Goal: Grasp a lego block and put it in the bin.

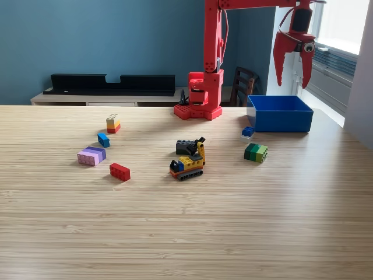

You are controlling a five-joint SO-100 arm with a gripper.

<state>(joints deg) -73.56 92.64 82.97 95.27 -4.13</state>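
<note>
From my remote station, my red arm's gripper (289,84) hangs with its jaws spread wide and nothing between them. The bin (280,114), one bright blue box, sits directly below the fingertips on the wooden table (186,233), at the exterior view's right.

Loose blocks, all well away from the fingers toward the view's left and lower down: one small blue block (248,132) just in front of the bin's near corner, one green block (256,152), one red block (119,171), one lilac block (91,156), one blue block (104,140) and one yellow-and-red stack (113,123).

One small lego digger (187,163) stands mid-table against a dark block (185,146). Nothing lies between the fingers and the bin.
</note>
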